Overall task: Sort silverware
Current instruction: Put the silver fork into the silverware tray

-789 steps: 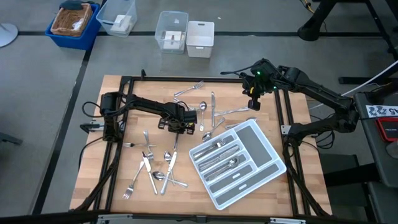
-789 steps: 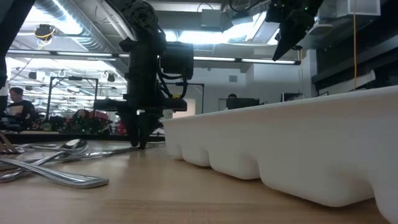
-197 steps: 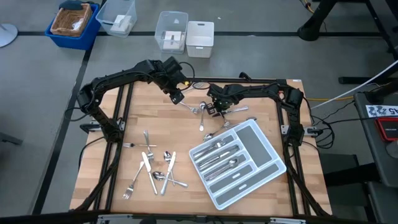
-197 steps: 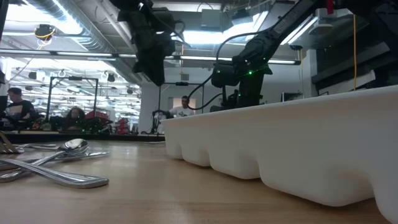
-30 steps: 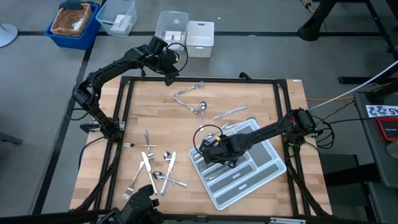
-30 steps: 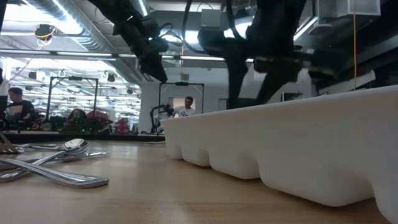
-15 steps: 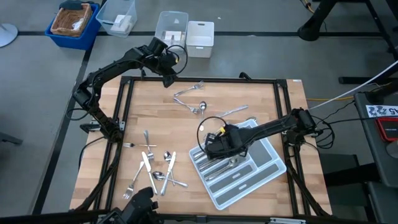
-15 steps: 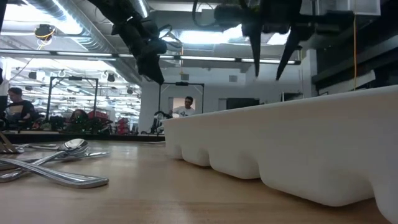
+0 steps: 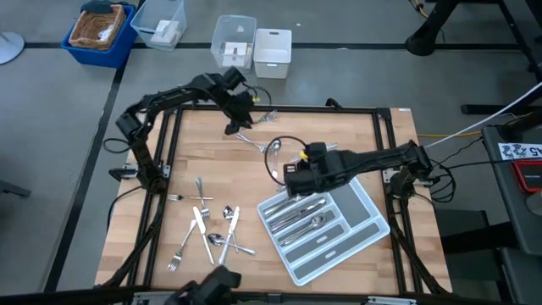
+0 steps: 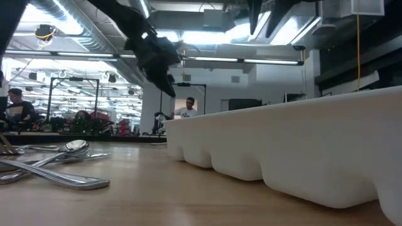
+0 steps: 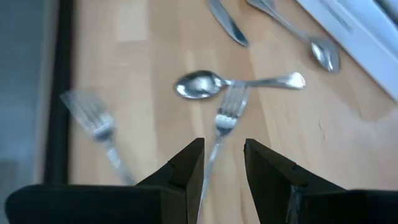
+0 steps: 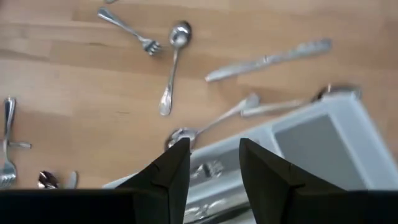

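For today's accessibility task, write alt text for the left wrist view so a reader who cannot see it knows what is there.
The left gripper, fingers open and empty, hangs above a fork lying on the wooden table, lined up with its handle. A spoon lies across just past the fork's tines, a second fork lies to one side, and more silverware lies near the grey tray.

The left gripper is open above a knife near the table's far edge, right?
Not a knife. The left wrist view shows the open left gripper lined up over a fork, with a spoon lying just beyond it.
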### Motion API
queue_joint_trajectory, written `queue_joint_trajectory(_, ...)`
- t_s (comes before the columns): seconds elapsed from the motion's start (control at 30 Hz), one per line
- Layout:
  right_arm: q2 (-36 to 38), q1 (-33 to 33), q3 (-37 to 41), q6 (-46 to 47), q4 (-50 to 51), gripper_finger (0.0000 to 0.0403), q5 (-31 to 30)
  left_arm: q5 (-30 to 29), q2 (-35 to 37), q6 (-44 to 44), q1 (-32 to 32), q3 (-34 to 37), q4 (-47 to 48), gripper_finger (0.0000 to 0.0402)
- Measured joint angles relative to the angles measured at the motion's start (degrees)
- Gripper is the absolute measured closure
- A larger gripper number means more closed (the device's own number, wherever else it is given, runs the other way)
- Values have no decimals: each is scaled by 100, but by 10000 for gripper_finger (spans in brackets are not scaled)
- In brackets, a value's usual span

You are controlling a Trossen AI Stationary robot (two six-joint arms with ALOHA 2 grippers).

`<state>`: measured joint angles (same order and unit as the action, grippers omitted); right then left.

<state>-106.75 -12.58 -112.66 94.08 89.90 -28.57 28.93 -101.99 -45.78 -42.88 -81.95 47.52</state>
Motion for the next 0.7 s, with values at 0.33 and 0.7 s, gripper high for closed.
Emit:
queue_joint_trajectory(0.33, 354, 582, -147, -1798, 15, 262, -60, -229, -982, -866, 394, 0, -26, 298)
queue_joint_trajectory(0.7, 434, 1242, -147, -3891, 15, 262, 247, -935, -1810, -1168, 565, 0, -758, 298)
